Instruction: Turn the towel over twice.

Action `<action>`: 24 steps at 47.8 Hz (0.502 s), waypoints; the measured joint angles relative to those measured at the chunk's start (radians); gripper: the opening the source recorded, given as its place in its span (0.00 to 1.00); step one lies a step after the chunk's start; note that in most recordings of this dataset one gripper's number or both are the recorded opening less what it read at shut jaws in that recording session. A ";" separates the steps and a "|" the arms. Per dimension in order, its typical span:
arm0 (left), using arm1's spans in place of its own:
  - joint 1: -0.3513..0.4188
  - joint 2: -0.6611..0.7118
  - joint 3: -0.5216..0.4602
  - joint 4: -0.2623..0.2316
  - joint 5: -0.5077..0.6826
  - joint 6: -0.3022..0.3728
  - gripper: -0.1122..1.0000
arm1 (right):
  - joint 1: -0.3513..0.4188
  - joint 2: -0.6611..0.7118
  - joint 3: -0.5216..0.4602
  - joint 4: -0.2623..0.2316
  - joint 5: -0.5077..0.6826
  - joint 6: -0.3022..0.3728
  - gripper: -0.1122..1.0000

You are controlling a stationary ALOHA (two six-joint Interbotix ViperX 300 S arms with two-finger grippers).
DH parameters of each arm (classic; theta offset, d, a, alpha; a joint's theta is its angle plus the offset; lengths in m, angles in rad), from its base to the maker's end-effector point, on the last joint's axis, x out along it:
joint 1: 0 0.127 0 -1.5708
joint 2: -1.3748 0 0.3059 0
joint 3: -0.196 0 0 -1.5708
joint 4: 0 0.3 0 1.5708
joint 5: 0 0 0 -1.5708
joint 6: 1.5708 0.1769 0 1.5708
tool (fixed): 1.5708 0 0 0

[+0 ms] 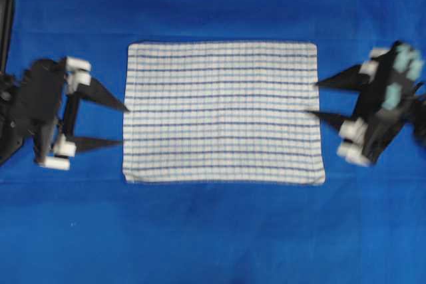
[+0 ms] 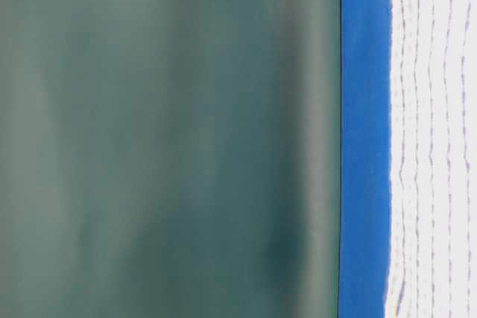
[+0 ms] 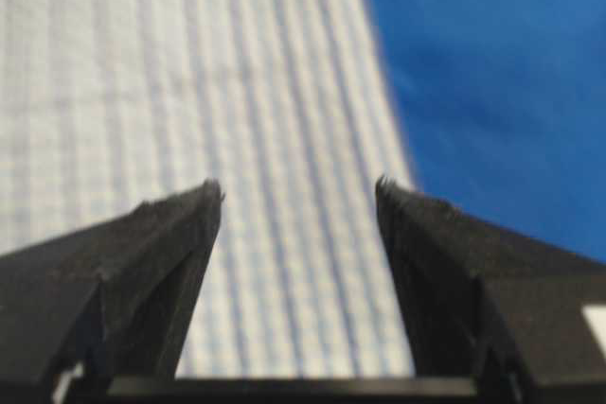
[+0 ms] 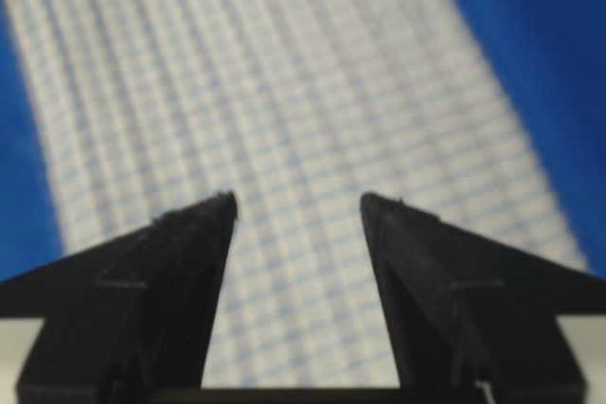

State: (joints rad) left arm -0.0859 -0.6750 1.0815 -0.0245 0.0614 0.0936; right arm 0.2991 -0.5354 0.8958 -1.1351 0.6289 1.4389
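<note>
Towel (image 1: 223, 111) flat and spread on blue sheet (image 1: 213, 231), mid-table, checked side up, no folds or lifted corners. Left gripper (image 1: 125, 124) just off the left short edge, jaws apart, nothing between them. Right gripper (image 1: 311, 100) at the right short edge, tips hovering well above the hem, jaws apart, holding nothing.

Probably between flips, or finished; impossible to say how many turns are done from this pose alone. If one remains: pinch an edge at each end, lift together, carry across, lay flat.

Right arm motion-blurred overhead. Wrist views soft. Table-level view crops the towel and mostly faces a green backdrop (image 2: 171, 139). Underside pattern hidden.
</note>
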 measured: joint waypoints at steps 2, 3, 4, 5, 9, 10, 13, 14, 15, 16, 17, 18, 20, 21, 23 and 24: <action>0.018 -0.028 0.006 0.000 -0.011 0.009 0.65 | -0.017 -0.037 0.011 -0.029 0.000 0.000 0.66; 0.028 -0.041 0.009 0.000 -0.014 0.014 0.65 | -0.026 -0.055 0.015 -0.044 0.000 -0.002 0.66; 0.038 -0.057 0.012 0.000 -0.017 0.018 0.65 | -0.034 -0.077 0.020 -0.060 0.000 -0.002 0.66; 0.048 -0.069 0.015 0.000 -0.018 0.023 0.65 | -0.040 -0.092 0.025 -0.074 0.000 -0.003 0.66; 0.080 -0.126 0.021 0.000 -0.025 0.043 0.65 | -0.055 -0.156 0.044 -0.112 -0.002 -0.015 0.66; 0.089 -0.143 0.025 0.000 -0.025 0.046 0.65 | -0.060 -0.170 0.049 -0.120 -0.002 -0.020 0.66; 0.109 -0.172 0.029 0.000 -0.026 0.051 0.65 | -0.072 -0.213 0.064 -0.133 -0.002 -0.035 0.66; 0.115 -0.183 0.029 0.000 -0.028 0.049 0.65 | -0.077 -0.227 0.071 -0.135 -0.003 -0.038 0.66; 0.121 -0.190 0.032 0.000 -0.029 0.051 0.65 | -0.081 -0.238 0.077 -0.138 -0.003 -0.037 0.66; 0.127 -0.198 0.034 0.000 -0.031 0.051 0.65 | -0.086 -0.250 0.083 -0.141 -0.003 -0.038 0.66; 0.132 -0.206 0.035 0.000 -0.034 0.051 0.65 | -0.089 -0.259 0.087 -0.141 -0.005 -0.038 0.66; 0.137 -0.213 0.038 0.000 -0.037 0.051 0.65 | -0.094 -0.272 0.097 -0.143 -0.006 -0.038 0.65; 0.143 -0.225 0.044 0.000 -0.044 0.051 0.65 | -0.098 -0.285 0.107 -0.144 -0.011 -0.038 0.65; 0.147 -0.229 0.048 0.000 -0.049 0.051 0.65 | -0.100 -0.290 0.110 -0.144 -0.012 -0.038 0.65; 0.152 -0.235 0.052 0.000 -0.058 0.051 0.65 | -0.100 -0.296 0.120 -0.144 -0.020 -0.038 0.64; 0.152 -0.235 0.054 0.000 -0.061 0.051 0.65 | -0.100 -0.299 0.121 -0.144 -0.023 -0.038 0.64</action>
State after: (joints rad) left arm 0.0660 -0.9097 1.1351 -0.0245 0.0000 0.1442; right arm 0.1994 -0.8345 1.0170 -1.2793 0.6059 1.4005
